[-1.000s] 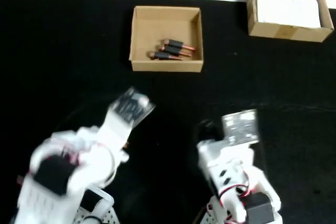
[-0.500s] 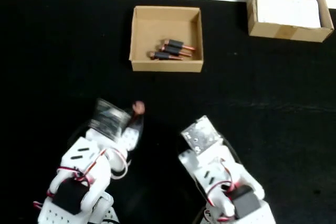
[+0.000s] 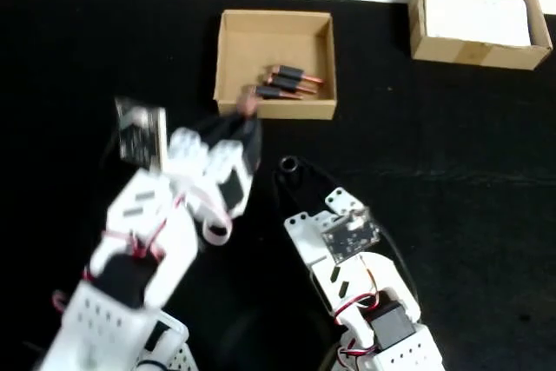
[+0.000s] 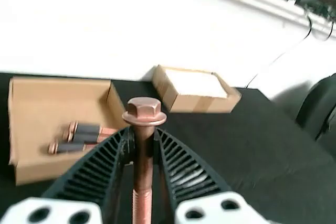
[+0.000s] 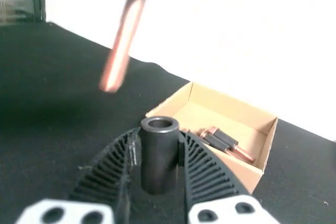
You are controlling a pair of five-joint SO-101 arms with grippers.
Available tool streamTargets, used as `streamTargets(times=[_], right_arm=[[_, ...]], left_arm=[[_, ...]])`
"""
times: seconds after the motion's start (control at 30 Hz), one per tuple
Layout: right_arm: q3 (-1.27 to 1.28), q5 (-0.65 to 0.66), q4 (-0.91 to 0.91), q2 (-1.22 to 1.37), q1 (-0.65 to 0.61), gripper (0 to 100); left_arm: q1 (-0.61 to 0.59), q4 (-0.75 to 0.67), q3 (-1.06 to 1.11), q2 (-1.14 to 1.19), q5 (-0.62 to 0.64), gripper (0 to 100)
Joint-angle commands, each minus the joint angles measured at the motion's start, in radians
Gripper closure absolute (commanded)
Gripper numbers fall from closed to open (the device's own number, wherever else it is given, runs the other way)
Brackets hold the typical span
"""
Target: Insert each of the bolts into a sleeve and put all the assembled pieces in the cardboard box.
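The left tool point(image 4: 142, 134) is clamped on a bolt point(image 4: 143, 114), the right tool point(image 5: 157, 138) on a sleeve point(image 5: 158, 158); any tilt between them could jam the bolt at the sleeve's rim.

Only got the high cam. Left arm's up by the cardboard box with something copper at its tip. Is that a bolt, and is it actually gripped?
Observer: Yes. The left wrist view shows the left end effector shut on a bolt. The shank is clamped and the hex head sticks out beyond it.
Operator: Does the right arm have a sleeve?
Observer: Yes. The right end effector is shut on a black sleeve, with the open bore end sticking out beyond it.
Operator: Mated yet?
Observer: No. In the right wrist view the bolt hangs tilted, and its lower end is apart from the sleeve's bore.
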Motion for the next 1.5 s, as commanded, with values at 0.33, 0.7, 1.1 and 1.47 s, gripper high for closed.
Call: streamTargets(times=[0.33, 0.7, 1.1, 1.47], right_arm=[[0.137, -0.014, -0.025, -0.007, 0.005, 99.1], [0.137, -0.008, -0.027, 0.002, 0.094, 99.1], [0.137, -0.008, -0.025, 0.002, 0.094, 99.1], [0.137, -0.008, 0.004, 0.002, 0.094, 99.1]], left_arm=[[0.177, -0.025, -0.309, 0.289, 0.002, 99], [0.108, -0.029, -0.171, 0.285, 0.003, 99], [0.136, -0.256, -0.041, 0.294, 0.003, 99], [0.137, -0.255, -0.14, 0.294, 0.009, 99]])
